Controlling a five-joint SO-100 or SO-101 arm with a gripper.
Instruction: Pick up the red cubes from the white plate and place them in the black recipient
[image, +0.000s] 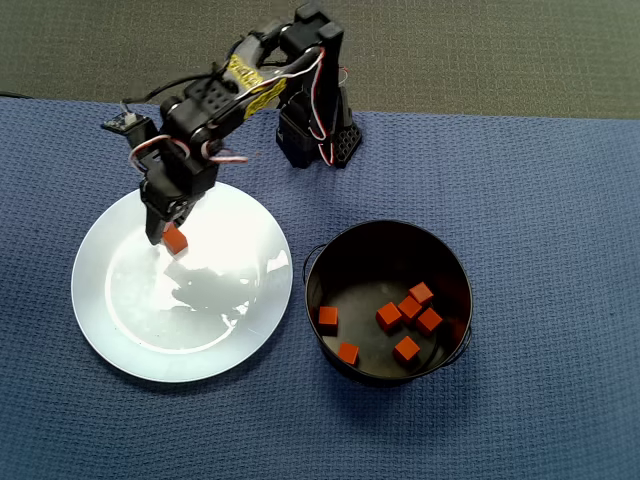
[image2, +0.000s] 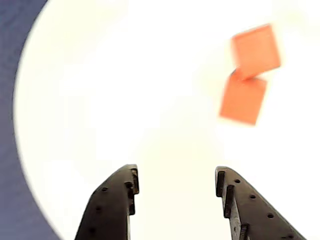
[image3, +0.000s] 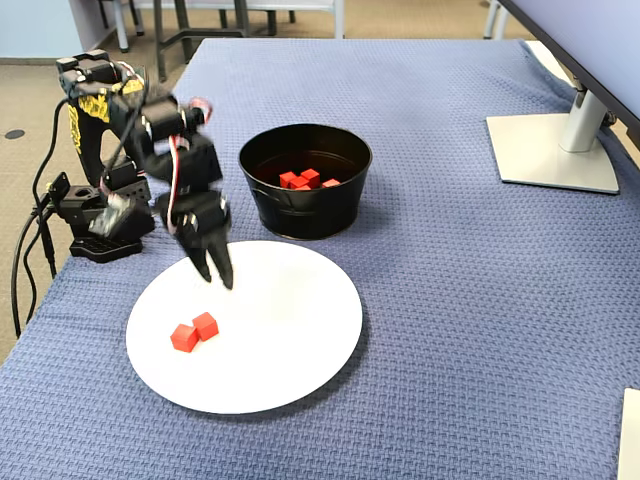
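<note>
Hovering open, claw (image3: 213, 268) overhangs white plate (image3: 300, 340).

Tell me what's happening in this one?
A single arm is moving red cubes from the white plate into the black pot. Seven cubes already lie in the pot; two remain on the plate, touching each other. The claw hovers open and empty over the plate, near that pair.

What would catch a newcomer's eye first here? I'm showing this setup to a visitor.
Probably the red cubes: two sit touching on the white plate at the front of the fixed view, with the open claw hanging just above the plate. Behind it, the black pot already holds seven more cubes, seen from overhead.
</note>
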